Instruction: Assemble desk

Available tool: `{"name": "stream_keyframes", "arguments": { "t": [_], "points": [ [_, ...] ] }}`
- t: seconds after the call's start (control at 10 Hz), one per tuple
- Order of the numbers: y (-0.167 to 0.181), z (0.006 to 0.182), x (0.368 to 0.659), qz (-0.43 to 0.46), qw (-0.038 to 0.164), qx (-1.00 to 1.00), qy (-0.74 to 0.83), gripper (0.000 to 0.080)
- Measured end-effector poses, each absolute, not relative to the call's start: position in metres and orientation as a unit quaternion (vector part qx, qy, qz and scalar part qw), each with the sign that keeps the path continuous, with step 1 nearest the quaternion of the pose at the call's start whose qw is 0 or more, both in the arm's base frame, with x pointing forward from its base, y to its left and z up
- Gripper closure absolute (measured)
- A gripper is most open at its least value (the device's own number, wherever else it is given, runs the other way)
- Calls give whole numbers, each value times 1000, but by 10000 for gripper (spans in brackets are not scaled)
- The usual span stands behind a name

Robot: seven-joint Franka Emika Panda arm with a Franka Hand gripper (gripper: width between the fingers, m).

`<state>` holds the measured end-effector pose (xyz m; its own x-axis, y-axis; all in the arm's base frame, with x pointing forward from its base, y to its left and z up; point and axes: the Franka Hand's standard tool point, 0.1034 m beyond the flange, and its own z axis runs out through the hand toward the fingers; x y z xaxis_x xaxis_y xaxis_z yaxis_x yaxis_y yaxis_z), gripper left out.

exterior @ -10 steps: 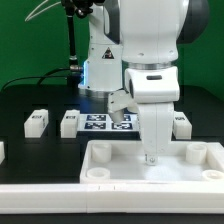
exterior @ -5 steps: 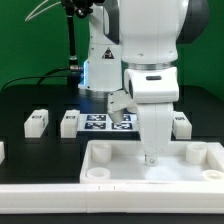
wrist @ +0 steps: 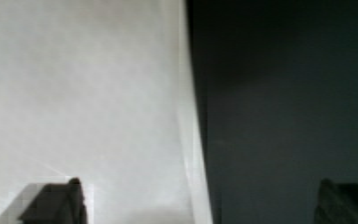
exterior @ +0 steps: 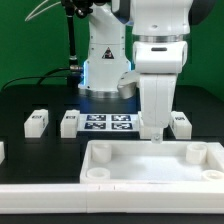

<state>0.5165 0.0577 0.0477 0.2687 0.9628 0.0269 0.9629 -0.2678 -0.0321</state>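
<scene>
— Where do we see the tabletop [exterior: 140,165]?
— Flat on the black bench [exterior: 15,105], rim up, with its corner sockets showing.
— And our pincer [exterior: 153,134]?
— It hangs above the tabletop's far rim. Its fingers [wrist: 51,203] stand wide apart, with nothing between them.
— The legs [exterior: 37,122]?
— We count four lying behind the tabletop, apart from it. The marker board [exterior: 105,123] is among them.
</scene>
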Motion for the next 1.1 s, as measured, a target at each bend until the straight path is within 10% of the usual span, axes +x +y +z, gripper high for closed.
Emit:
{"name": "stream_keyframes", "arguments": {
  "t": [1.1],
  "points": [
    [120, 62, 501, 31, 16, -990, -135, 150]
  ]
}}
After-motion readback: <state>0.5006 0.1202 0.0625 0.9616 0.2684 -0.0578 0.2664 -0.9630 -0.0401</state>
